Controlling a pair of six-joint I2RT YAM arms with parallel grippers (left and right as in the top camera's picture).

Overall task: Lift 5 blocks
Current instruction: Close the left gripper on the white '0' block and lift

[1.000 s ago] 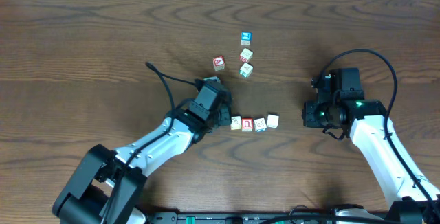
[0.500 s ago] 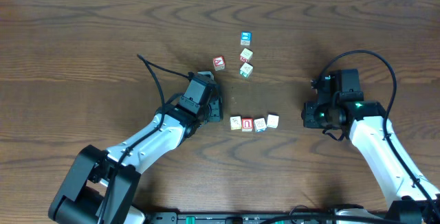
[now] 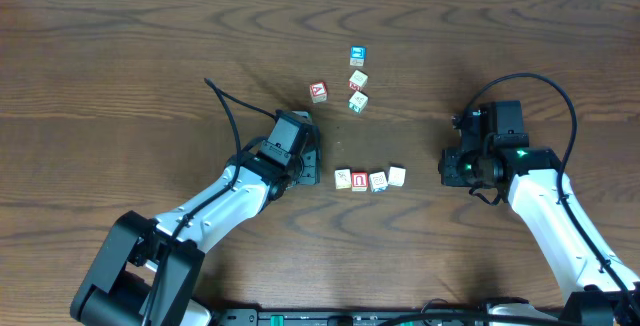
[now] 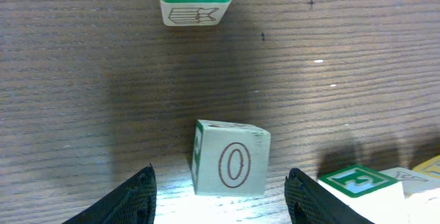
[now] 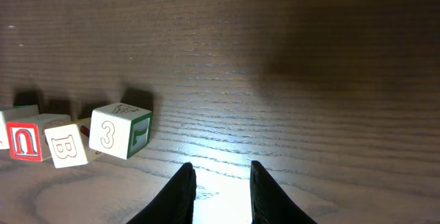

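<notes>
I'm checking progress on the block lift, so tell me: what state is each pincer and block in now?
Left pincer: open, empty, either side of one block without touching it.
Right pincer: slightly open, empty.
Block marked 0: resting on the table, between the left pincer's fingers.
Row of four blocks: on the table, not gripped.
Four scattered blocks: on the table, not gripped.

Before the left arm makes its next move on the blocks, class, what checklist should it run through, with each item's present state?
1. Left claw open: ok.
2. "O" block between its fingers, touching neither: ok.
3. "O" block resting flat on the table: ok.
4. Green "F" block clear of the nearer finger: ok.
5. Right claw empty, away from the "3" block: ok.
</notes>
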